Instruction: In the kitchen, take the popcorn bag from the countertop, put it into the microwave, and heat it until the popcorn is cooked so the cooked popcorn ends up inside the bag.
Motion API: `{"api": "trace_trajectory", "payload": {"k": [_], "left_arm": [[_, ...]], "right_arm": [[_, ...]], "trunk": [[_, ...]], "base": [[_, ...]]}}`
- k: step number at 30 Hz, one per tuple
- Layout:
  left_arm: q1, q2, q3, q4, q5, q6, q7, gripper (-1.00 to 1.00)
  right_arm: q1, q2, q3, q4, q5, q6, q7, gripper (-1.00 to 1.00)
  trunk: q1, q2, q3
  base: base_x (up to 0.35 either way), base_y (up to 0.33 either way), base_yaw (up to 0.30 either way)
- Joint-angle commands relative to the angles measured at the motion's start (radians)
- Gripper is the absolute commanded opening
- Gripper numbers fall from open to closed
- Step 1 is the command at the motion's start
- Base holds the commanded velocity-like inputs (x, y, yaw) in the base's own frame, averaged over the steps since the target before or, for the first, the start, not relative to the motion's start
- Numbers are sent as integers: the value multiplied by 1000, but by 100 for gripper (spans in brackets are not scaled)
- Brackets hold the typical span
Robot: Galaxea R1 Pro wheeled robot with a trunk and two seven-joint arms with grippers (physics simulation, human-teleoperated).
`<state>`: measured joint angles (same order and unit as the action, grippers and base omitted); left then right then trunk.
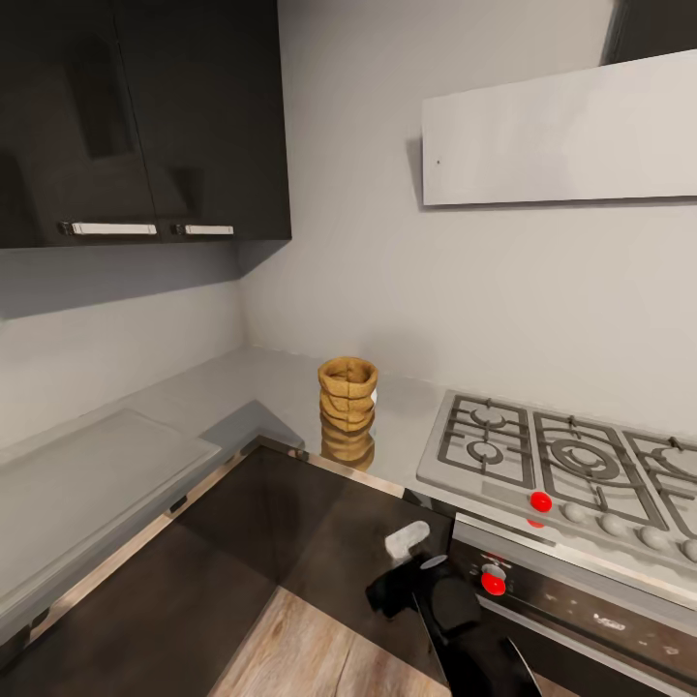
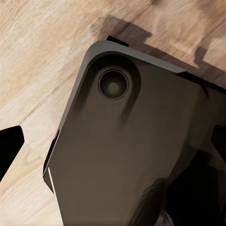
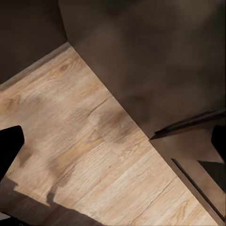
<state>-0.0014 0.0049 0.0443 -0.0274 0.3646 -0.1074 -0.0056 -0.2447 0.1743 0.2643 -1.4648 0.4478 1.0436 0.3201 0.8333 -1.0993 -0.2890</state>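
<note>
From my head camera I look down into a kitchen corner. The popcorn bag (image 1: 348, 394), a small tan-brown crumpled paper sack with a rolled rim and an open top, stands upright on the grey glossy countertop (image 1: 261, 387), close to the corner where two grey walls meet. Its reflection shows on the shiny worktop just below it. A white band is partly visible on the bag's right side.

To the right of the bag, near but apart from it, sits a grey gas hob (image 1: 561, 465) with dark grates and a red knob at its front edge. Below the hob is a dark built-in oven (image 1: 581, 610) with another red knob. Above the hob hangs a pale extractor hood (image 1: 561, 131). Dark wall cabinets (image 1: 136, 116) with light bar handles fill the upper left. A sink-like recessed panel (image 1: 87, 484) lies on the countertop at the left.

My right arm (image 1: 455, 610), black with a pale end piece, rises low in the picture in front of the oven, well apart from the bag.

In the left wrist view, dark fingertips (image 2: 9, 150) frame a rounded dark grey robot base part over wooden floor (image 2: 33, 70); they sit far apart, so that gripper is spread wide. In the right wrist view, dark fingertips (image 3: 8, 150) likewise stand wide over wooden floor and dark cabinet fronts (image 3: 155, 56).
</note>
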Motion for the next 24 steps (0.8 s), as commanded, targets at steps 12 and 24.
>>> {"api": "trace_trajectory", "payload": {"k": [12,24], "left_arm": [[0,1,5,-2,1,-1,-1,100],[0,0,2,-2,-1,-1,-1,100]], "right_arm": [[-365,0,-80,-16,2,4,8,100],[-1052,-29,-330,504,3,4,-9,100]], "trunk": [[0,-1,-1],[0,-1,-1]], "base": [[0,0,0],[0,0,0]]}}
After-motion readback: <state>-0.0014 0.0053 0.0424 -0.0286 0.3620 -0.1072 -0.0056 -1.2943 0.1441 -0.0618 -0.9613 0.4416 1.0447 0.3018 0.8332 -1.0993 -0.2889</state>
